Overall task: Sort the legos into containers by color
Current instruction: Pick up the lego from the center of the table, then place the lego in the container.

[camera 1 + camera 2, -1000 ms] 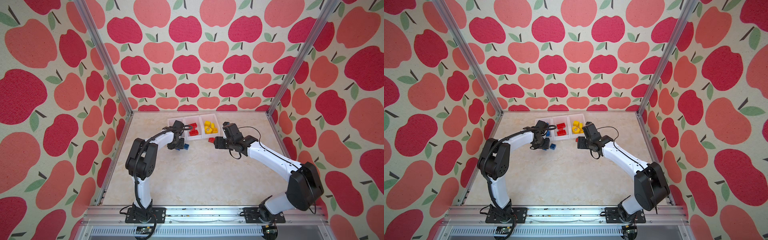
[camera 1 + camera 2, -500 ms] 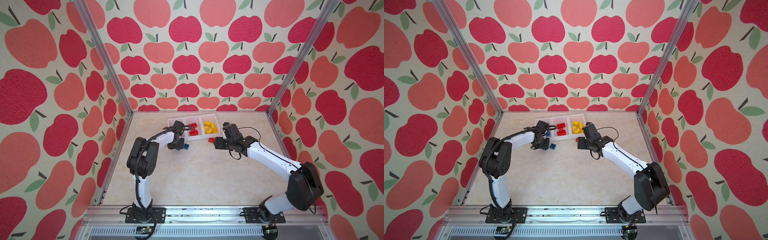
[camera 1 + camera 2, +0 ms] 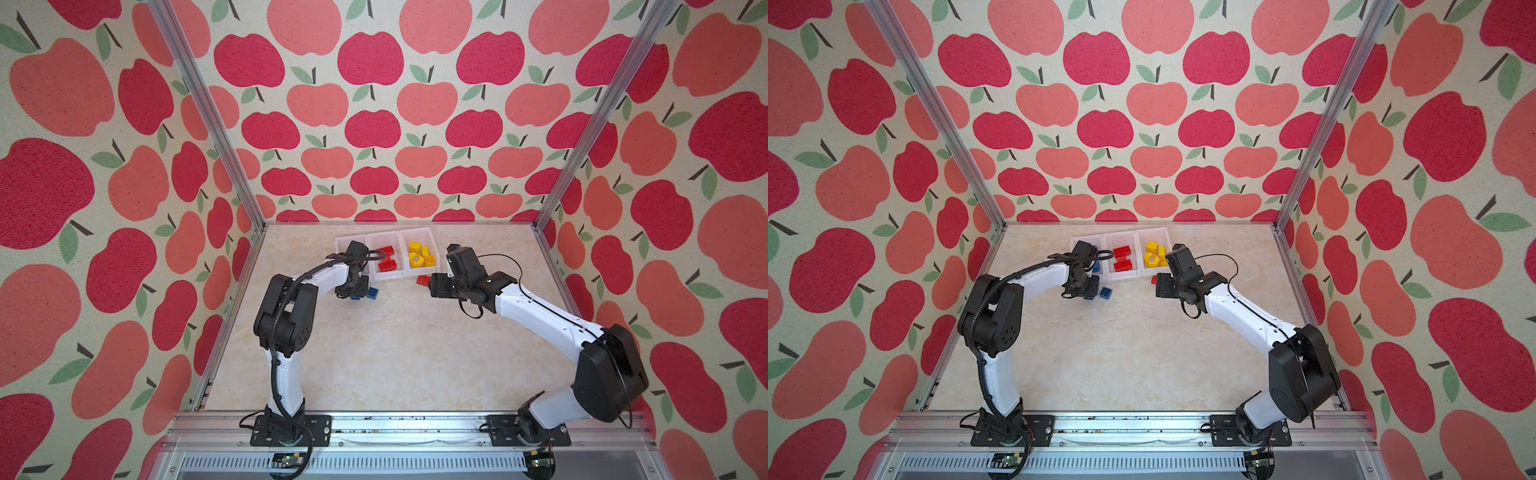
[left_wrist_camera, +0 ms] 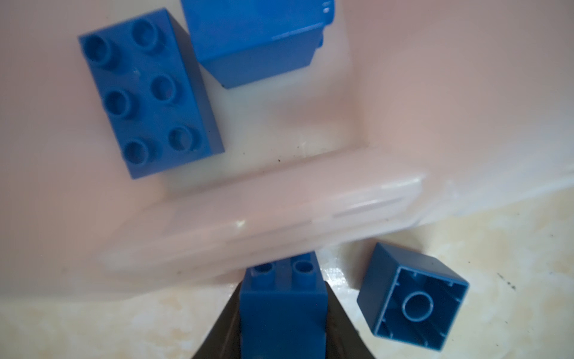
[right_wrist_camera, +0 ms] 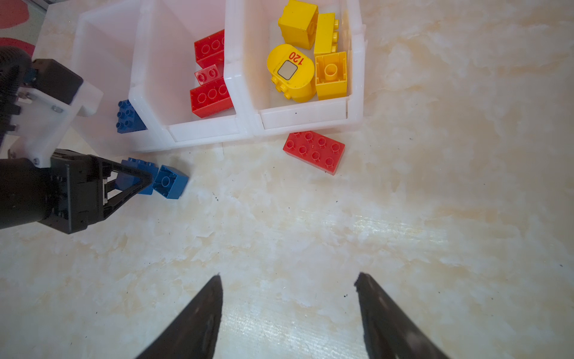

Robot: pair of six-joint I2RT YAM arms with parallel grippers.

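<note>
Yellow legos [image 5: 329,74], red legos [image 5: 211,96] and blue legos [image 4: 149,93] are lying in containers [image 5: 304,118]. Left gripper [image 4: 282,287] is pinching a blue brick [image 4: 283,314]; right gripper [image 5: 288,275] is gaping empty. Red brick [image 5: 313,151] and blue cube [image 4: 413,301] are waiting outside.

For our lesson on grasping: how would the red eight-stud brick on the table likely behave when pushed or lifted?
The red brick looks like hard plastic, so probably stiff. Lying flat, studs up, it would likely slide on the glossy table, not roll or tip. Smooth sides might slip.
</note>
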